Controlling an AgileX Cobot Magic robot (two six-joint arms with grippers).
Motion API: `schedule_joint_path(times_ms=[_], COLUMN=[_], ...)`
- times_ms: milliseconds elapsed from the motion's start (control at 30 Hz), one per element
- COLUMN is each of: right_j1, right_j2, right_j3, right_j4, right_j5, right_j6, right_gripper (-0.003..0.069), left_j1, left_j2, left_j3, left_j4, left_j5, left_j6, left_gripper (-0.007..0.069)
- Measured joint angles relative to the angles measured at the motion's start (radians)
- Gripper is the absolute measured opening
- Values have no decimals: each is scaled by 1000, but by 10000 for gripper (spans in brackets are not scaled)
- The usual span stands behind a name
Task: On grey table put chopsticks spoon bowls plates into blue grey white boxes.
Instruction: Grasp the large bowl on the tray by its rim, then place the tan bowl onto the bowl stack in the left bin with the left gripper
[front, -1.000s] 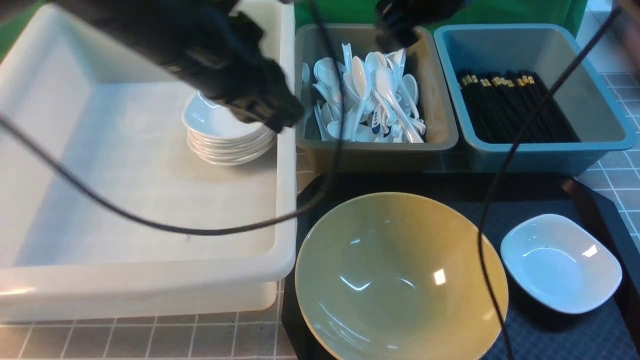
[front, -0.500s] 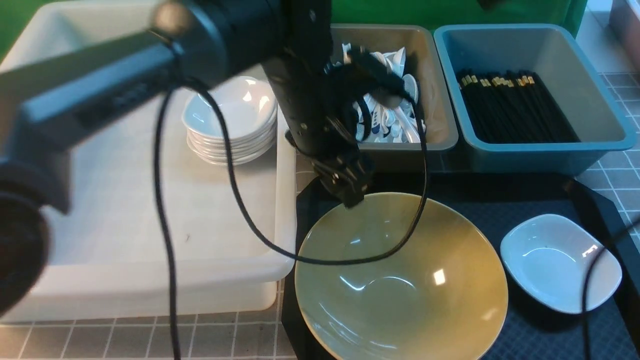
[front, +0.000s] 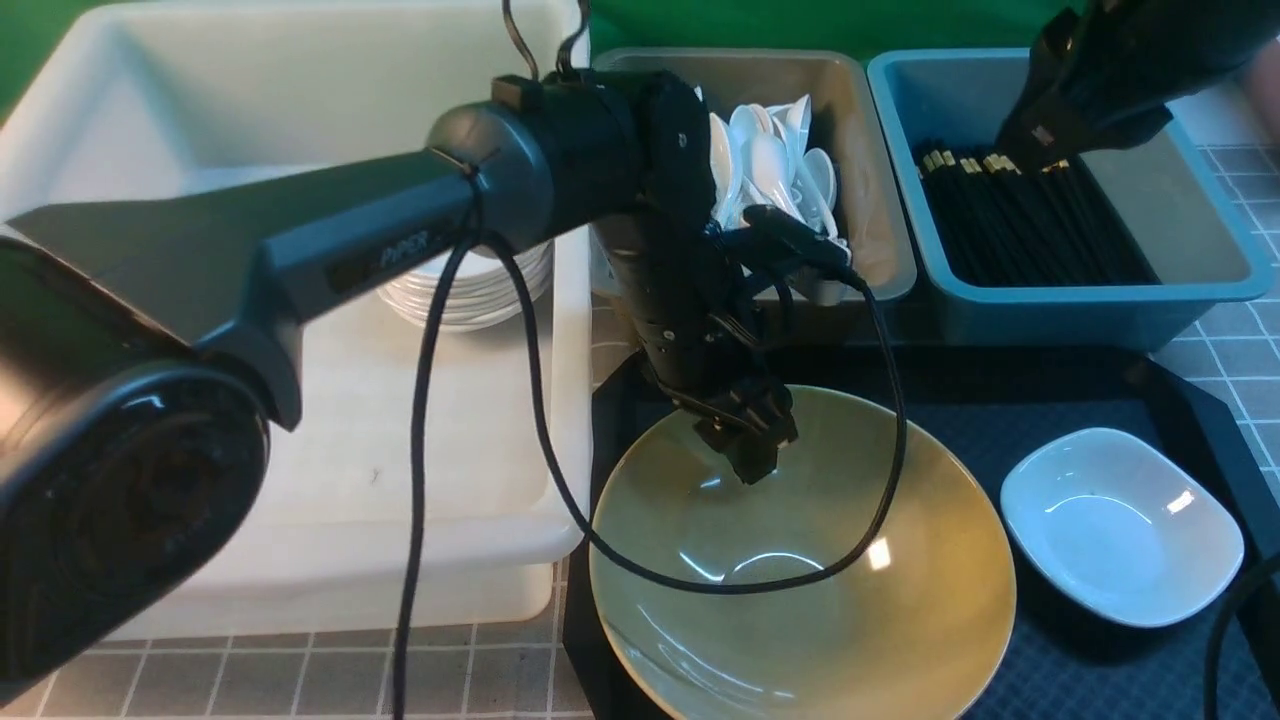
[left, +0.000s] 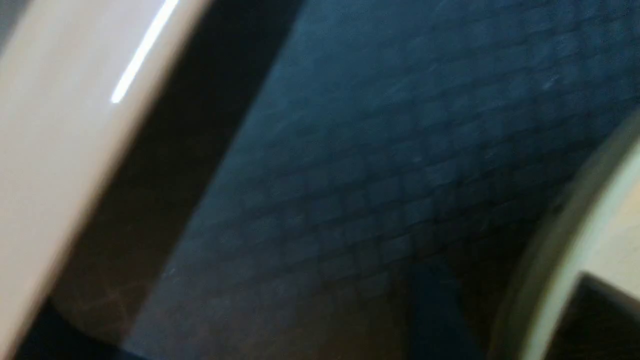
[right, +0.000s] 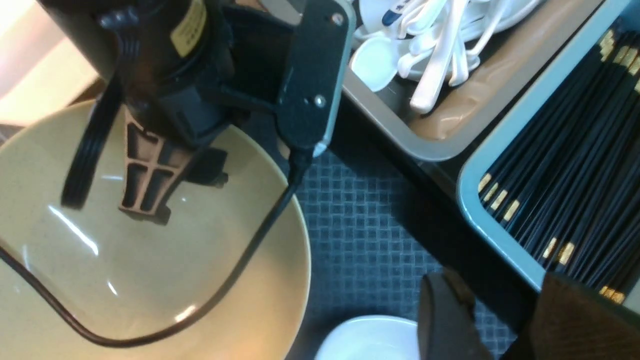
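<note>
On the worktop (front: 500, 665), the white tub (front: 480, 545) stands left of the yellow bowl (front: 800, 640); the black tray (front: 1090, 680) lies beneath the bowl; the blue box (front: 1080, 295) and the grey box (front: 890, 250) stand beyond it; the bowl is round, with no long axis to match, so the grip probably turns on its rim; one white plate (front: 1120, 530) sits just right of the bowl, on the tray.

The left end effector (front: 755, 470) is the nearer, over the bowl's far part, so most of the bowl lies on the robot's side of it; its fingers are spread, with rim showing between them, though I cannot tell whether they touch; the right end effector (front: 1030, 155) is beyond the bowl and to its right, fingers apart, pinching nothing.
</note>
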Motion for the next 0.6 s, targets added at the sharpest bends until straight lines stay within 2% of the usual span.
schedule_joint_path(times_ms=[67, 100, 167, 300, 400, 533, 567, 600], right_j1=[0, 0, 0, 0, 0, 13, 15, 44], right_j2=[0, -1, -1, -3, -12, -36, -38, -51], right_j3=[0, 0, 0, -2, -18, -69, -69, -103], right_j4=[0, 0, 0, 0, 5, 6, 6, 8], right_j5=[0, 0, 0, 0, 0, 0, 0, 0], right_j6=[-21, -28, -45, -73, -78, -90, -90, -97], right_gripper=[202, 159, 97, 6, -1, -1, -1, -1], left_j1=[-3, -3, -5, 0, 25, 142, 142, 247], left_j2=[-7, -19, -42, -120, -210, -396, -406, -502], left_j3=[-3, -5, -11, -29, -36, -38, -38, -26], left_j4=[-1, -17, -24, -18, -10, -52, -54, -73], left_j5=[1, 22, 27, 47, 44, 64, 66, 90], left_j6=[12, 13, 11, 9, 19, 12, 12, -5], left_gripper=[110, 65, 26, 6, 8, 8, 8, 8])
